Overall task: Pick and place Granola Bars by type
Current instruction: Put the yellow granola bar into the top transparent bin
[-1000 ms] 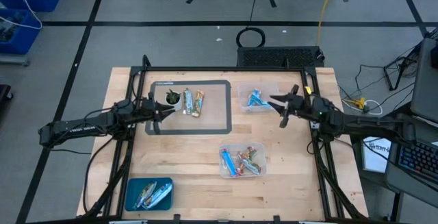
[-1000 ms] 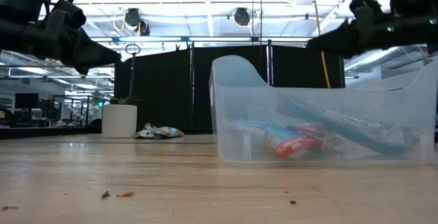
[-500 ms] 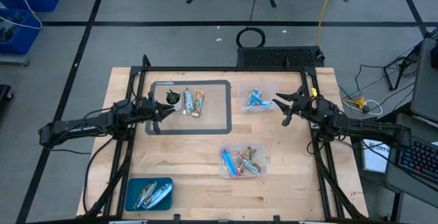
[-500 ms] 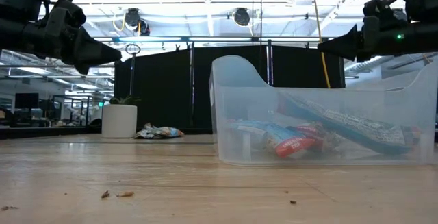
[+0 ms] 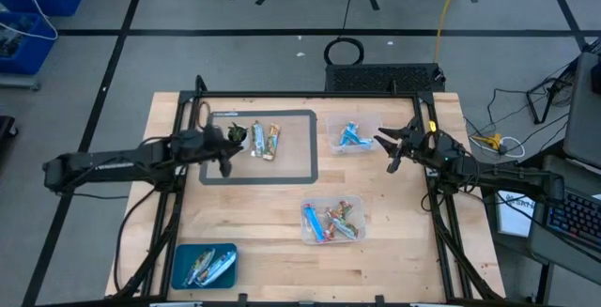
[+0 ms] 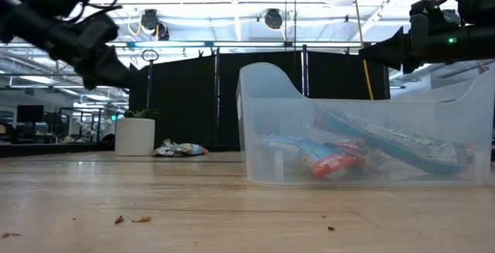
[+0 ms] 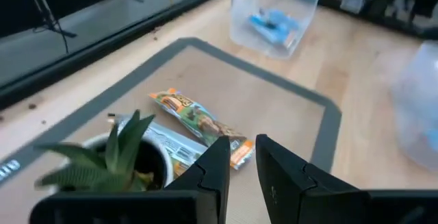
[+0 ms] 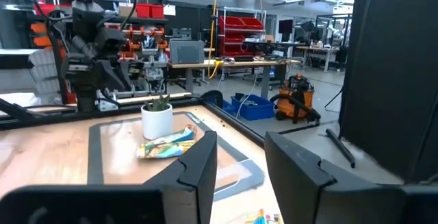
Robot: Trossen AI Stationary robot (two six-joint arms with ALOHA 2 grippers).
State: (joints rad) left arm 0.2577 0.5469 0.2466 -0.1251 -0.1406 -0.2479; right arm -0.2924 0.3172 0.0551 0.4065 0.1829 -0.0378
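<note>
Two granola bars (image 5: pixel 265 141) lie flat side by side inside a grey taped rectangle (image 5: pixel 310 147), next to a white cup with a plant (image 5: pixel 237 135); one is orange-green (image 7: pixel 198 121), one silvery (image 7: pixel 168 142). My left gripper (image 5: pixel 225 151) hovers above the table just left of the cup, tipped down toward the bars, its fingers (image 7: pixel 241 142) a narrow gap apart with nothing between them. My right gripper (image 5: pixel 385 152) hangs open and roughly level near the right edge, beside a clear bin of blue bars (image 5: pixel 352 136).
A clear bin (image 5: pixel 333 221) with mixed red, blue and orange bars stands in the near middle and fills the low view (image 6: pixel 363 129). A blue tray (image 5: pixel 204 265) with silvery bars sits at the near left corner. A black frame (image 5: pixel 188 119) borders the table.
My left gripper has tipped downward, rolled a little and edged toward the cup and the two bars. My right gripper has drawn back a little toward the table's right edge and sunk slightly, then kept still. No bar has moved.
</note>
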